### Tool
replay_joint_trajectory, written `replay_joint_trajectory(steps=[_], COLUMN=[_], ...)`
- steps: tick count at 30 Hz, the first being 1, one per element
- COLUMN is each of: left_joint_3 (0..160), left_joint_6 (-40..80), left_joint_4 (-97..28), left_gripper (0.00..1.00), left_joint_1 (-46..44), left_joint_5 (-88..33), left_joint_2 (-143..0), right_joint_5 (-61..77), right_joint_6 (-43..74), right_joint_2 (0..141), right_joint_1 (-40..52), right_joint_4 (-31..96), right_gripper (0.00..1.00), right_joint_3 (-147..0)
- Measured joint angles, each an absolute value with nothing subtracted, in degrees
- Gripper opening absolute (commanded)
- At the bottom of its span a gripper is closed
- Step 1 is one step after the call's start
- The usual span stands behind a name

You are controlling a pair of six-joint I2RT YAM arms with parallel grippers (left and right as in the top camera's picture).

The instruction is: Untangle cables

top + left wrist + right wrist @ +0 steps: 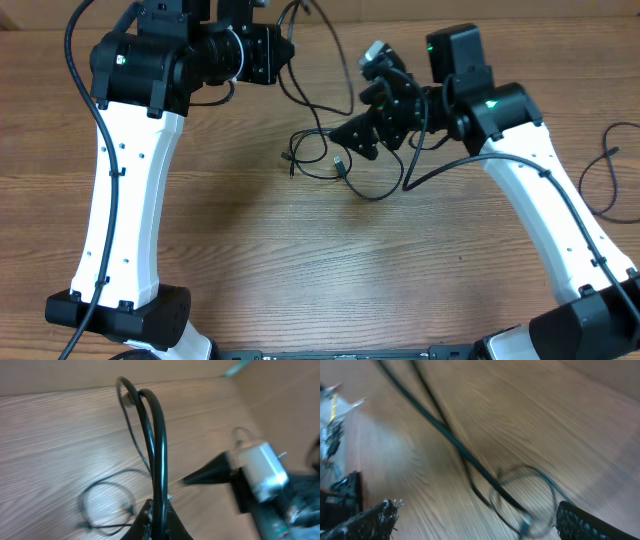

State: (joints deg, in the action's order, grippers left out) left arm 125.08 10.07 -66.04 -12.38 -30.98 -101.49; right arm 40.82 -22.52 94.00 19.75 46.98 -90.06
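The left jaws grip the cables point(159, 460), a loop rising above them. The right jaws stand wide, loose loops on the counter point(545, 420) between them.

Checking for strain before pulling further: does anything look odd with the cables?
Yes. The cables are partly lifted: the left gripper pinches a strand folded into a tight hairpin, while loops lie tangled on the table by the open right gripper.
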Motion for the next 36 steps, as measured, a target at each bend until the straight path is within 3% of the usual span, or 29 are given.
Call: replay_joint_trajectory(steps=[7, 9, 10, 12, 13, 14, 22, 25, 28, 30, 36], left_joint_3=[125.08, 125.08, 125.08, 125.08, 125.08, 125.08, 125.08, 125.08, 125.08, 125.08, 125.08], left_joint_6=[11.94, 12.49, 12.88, 13.41, 13.43, 13.52, 13.61, 13.58, 13.78, 13.96, 14.0], left_joint_4=[-66.17, -66.39, -66.39, -66.3, -66.19, -66.15, -67.9, -68.79, -70.13, -71.4, -75.68], left_gripper=[0.04, 0.04, 0.04, 0.04, 0.04, 0.04, 0.09, 0.47, 0.65, 0.67, 0.57], left_joint_1=[-12.38, -12.38, -12.38, -12.38, -12.38, -12.38, -12.38, -12.71, -12.73, -12.71, -12.71], left_joint_5=[-39.62, -40.97, -41.87, -43.57, -44.4, -45.01, -40.21, -35.46, -30.68, -27.57, -19.18], left_joint_2=[-101.49, -101.49, -101.49, -101.49, -101.49, -101.49, -101.51, -101.54, -101.54, -101.54, -101.54], right_joint_5=[42.28, 42.48, 42.54, 42.7, 42.68, 42.63, 35.31, 27.07, 19.4, 15.29, 3.03], right_joint_6=[-23.46, -23.55, -23.64, -24.12, -23.59, -23.38, -16.93, -14.35, -12.58, -11.9, -9.32], right_joint_2=[93.76, 93.73, 93.73, 93.73, 93.73, 93.73, 93.69, 93.69, 93.69, 93.62, 91.79], right_joint_1=[24.16, 24.58, 24.75, 24.93, 25.04, 25.15, 25.61, 25.76, 25.47, 25.12, 19.62], right_joint_4=[40.66, 39.48, 39.24, 38.87, 39.0, 39.07, 41.19, 43.13, 45.04, 45.71, 47.53], right_gripper=[1.0, 0.96, 0.84, 0.32, 0.15, 0.04, 0.04, 0.04, 0.04, 0.04, 0.04], right_joint_3=[-90.11, -90.11, -90.11, -90.13, -90.13, -90.13, -90.35, -90.45, -90.45, -90.45, -91.77])
